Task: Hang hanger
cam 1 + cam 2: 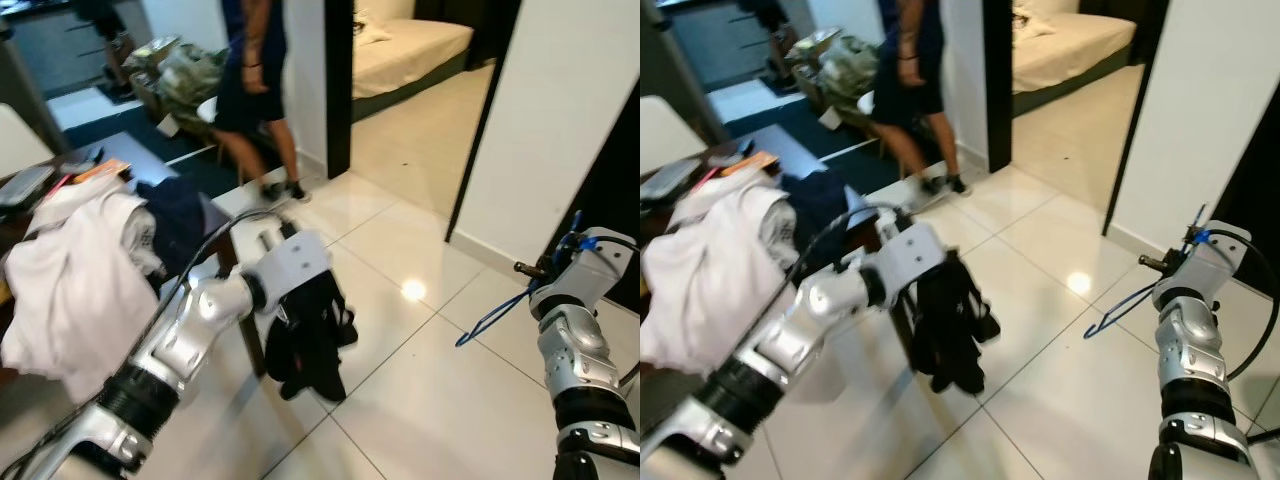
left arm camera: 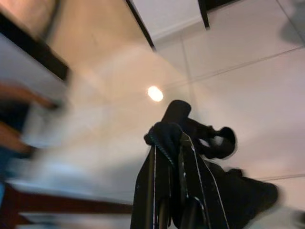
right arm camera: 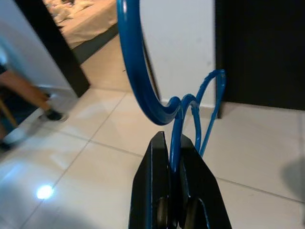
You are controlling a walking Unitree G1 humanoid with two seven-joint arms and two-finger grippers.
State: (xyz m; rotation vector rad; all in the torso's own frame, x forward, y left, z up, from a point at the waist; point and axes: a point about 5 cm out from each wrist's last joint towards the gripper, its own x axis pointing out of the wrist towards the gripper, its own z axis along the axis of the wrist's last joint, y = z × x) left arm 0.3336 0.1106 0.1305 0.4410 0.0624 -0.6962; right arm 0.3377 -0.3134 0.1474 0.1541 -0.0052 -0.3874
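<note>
- A blue hanger [image 3: 143, 81] is held by the right gripper [image 3: 174, 191], its two black fingers closed narrowly on the wire just below the hook; in the eye views the hanger [image 1: 495, 318] is seen jutting out over the tiled floor [image 1: 420, 390], at the robot's right.
- A black garment [image 1: 310, 335] is pinched by the left gripper [image 2: 169, 191], fingers closed on a bunched fold of it; the cloth hangs down above the floor.
- A heap of clothes [image 1: 75, 270], mostly white with a dark blue piece, is piled on a table [image 1: 130, 150] at the robot's left.
- No legible writing or labels can be made out.
- A person [image 1: 250, 90] is seen standing ahead, beside a dark door frame [image 1: 338, 90].
- A bed [image 1: 410, 50] is seen through the doorway beyond.
- A white wall panel [image 1: 560, 120] stands ahead of the right arm.
</note>
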